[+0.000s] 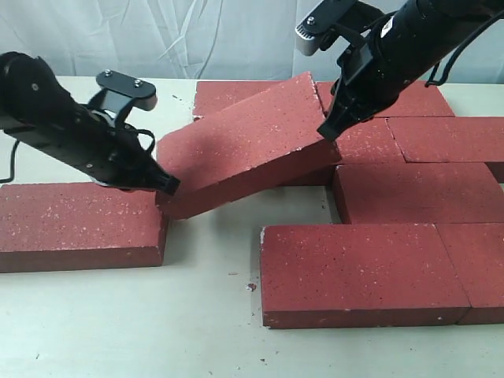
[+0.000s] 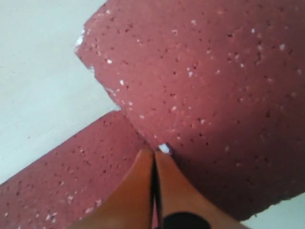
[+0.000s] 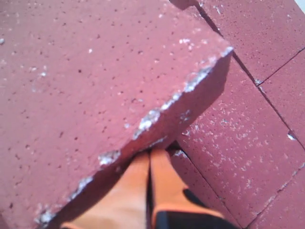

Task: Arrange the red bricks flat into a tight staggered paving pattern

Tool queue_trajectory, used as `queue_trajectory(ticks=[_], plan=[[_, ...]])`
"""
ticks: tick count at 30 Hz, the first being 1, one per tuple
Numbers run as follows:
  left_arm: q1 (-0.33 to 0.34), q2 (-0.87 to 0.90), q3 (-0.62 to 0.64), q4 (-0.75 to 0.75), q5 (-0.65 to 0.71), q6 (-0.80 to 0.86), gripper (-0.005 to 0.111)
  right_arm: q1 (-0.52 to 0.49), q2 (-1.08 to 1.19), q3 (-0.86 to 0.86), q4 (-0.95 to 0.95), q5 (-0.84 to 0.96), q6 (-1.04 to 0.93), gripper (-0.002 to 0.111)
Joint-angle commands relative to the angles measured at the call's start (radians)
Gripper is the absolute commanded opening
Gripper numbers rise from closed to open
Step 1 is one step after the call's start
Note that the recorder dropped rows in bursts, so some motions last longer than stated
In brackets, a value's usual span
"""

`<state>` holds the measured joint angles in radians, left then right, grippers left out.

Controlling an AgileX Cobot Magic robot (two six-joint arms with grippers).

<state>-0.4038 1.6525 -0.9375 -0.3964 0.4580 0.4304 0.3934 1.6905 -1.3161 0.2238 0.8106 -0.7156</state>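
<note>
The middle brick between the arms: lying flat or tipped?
Tipped: the middle brick slants, one end raised over laid bricks, the other low by the left brick.

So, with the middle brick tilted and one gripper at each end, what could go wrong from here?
1. The tilted brick is not clamped: the left gripper and right gripper are both shut and only touch its ends, so it may slip and drop hard.
2. Its low corner lies by the left brick; it could shove that brick or land on it.
3. Its high end overlaps the laid bricks and may disturb them.
</note>
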Motion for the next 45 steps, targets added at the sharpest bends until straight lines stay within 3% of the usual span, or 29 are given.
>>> queue_trajectory(ticks=[1, 10, 23, 38, 45], plan=[[-0.047, 0.073, -0.070, -0.082, -0.077, 0.010, 0.000, 0.014, -0.001, -0.005, 0.059, 0.011, 0.006, -0.001], [-0.033, 0.139, -0.091, -0.013, -0.100, 0.043, 0.000, 0.016, 0.106, 0.017, 0.105, -0.086, 0.010, -0.001], [0.088, 0.139, -0.091, 0.061, -0.100, 0.040, 0.000, 0.019, 0.210, 0.017, 0.333, -0.094, -0.100, -0.001], [0.197, 0.139, -0.091, 0.228, -0.003, 0.040, 0.000, 0.121, 0.261, 0.017, 0.327, -0.159, -0.107, -0.001], [0.225, 0.139, -0.091, 0.270, -0.081, 0.040, 0.000, 0.125, 0.307, 0.017, 0.318, -0.221, -0.120, -0.001]])
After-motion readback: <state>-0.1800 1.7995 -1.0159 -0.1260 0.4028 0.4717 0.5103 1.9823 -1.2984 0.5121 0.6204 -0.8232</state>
